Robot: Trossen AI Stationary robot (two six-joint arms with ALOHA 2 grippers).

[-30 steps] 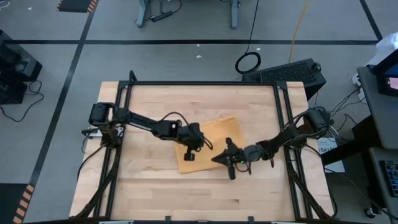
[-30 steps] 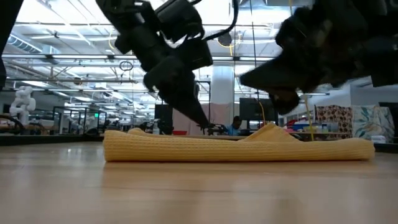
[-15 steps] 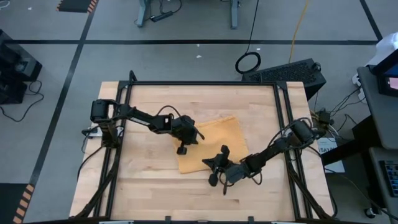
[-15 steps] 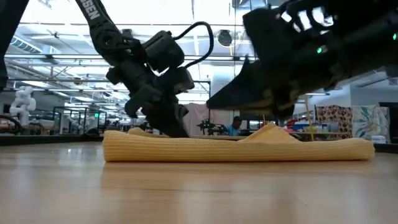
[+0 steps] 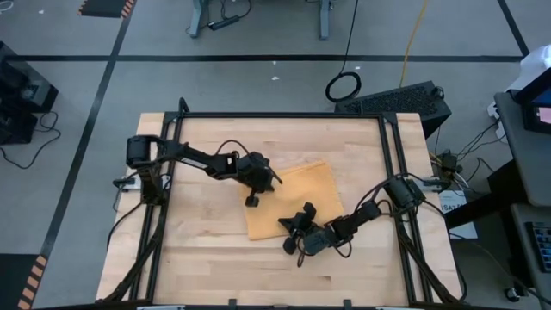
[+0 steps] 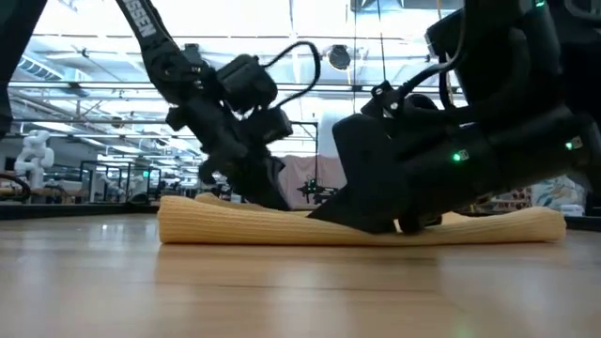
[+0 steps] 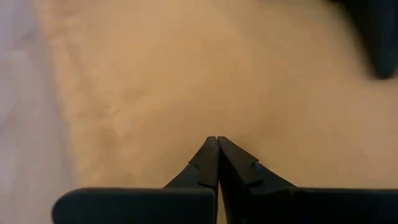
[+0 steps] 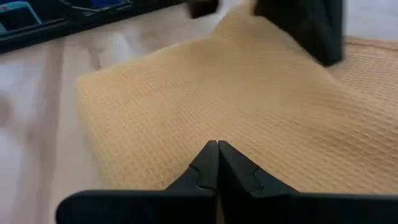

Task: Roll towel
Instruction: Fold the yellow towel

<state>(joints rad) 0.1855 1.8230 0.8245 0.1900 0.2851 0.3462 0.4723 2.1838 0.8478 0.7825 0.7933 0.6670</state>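
The mustard-yellow towel [image 5: 303, 196] lies flat on the wooden table, a little right of the middle; in the low view it shows as a thick flat band [image 6: 211, 228]. My left gripper [image 5: 275, 181] is shut, its tips down at the towel's far left part [image 7: 216, 138]. My right gripper [image 5: 285, 226] is shut too, low over the towel's near left part [image 8: 217, 143]. In the low view the right gripper's body [image 6: 319, 216] hides the towel's middle. My left gripper sets its shut fingertips on the towel's upper face [image 7: 205, 124] near the far left corner. The fingers slant down from the table's left side. The towel lies flat under them. My right gripper lays its shut fingertips on the towel's upper face [image 8: 214, 134] close to the near left edge. The fingers come low and slanting from the table's right side. Whether they press the cloth, I cannot tell.
Black frame rails [image 5: 172, 129] run along the table's left, right and far sides. Bare wood [image 5: 207, 250] shows left of and in front of the towel. A black box [image 5: 396, 99] sits beyond the far right corner.
Both grippers have come down onto the towel, staying shut. My left gripper has gone toward the far edge and sunk to the cloth. My right gripper has gone down and toward the table's left and near edges, tipping lower. The towel has stayed where it was.
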